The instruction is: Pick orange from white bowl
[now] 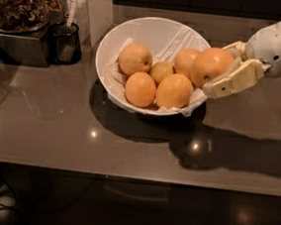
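The white bowl (155,31) stands on the dark counter with a crinkled white liner and several fruits in it. My gripper (219,70) reaches in from the right and is shut on the orange (207,63), a large round light-orange fruit. It holds the orange over the bowl's right rim, above the other fruits. One cream finger (233,81) lies along the fruit's lower right side, and the other shows behind it at the top. In the bowl lie a pale orange (134,59), a small yellowish fruit (162,72), two deeper-orange fruits (140,88) (174,90) and one more (185,61).
A small black cup (65,42) stands left of the bowl. A container of dark dried material (19,3) sits at the far left on a dark box. A white post (91,5) rises behind the cup. The counter's front edge (134,176) runs below the bowl.
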`<state>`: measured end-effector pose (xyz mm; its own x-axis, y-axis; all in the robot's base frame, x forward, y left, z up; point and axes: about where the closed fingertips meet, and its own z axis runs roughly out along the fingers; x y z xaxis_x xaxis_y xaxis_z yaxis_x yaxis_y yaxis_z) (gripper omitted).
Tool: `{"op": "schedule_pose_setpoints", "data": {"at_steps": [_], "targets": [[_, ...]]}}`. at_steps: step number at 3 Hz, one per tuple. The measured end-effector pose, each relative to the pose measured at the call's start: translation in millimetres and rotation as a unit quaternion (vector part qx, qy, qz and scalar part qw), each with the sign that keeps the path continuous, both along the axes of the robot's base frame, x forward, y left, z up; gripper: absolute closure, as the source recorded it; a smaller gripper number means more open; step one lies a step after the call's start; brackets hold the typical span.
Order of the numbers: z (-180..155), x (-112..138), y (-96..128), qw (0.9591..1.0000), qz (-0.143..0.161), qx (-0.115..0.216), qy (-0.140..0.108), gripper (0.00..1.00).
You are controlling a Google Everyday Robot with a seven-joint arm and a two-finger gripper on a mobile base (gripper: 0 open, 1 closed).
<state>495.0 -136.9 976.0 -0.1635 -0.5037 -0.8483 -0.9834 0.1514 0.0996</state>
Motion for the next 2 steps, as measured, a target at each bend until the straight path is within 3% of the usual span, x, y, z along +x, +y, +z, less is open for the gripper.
{"op": "schedule_pose_setpoints", "data": {"at_steps": [1, 2], "targets": [[8.6, -25.0, -21.6, 0.9991, -0.043, -0.003, -0.002, 1.0], [8.6, -27.2, -24.5, 0.9989, -0.046, -0.004, -0.002, 1.0]]}}
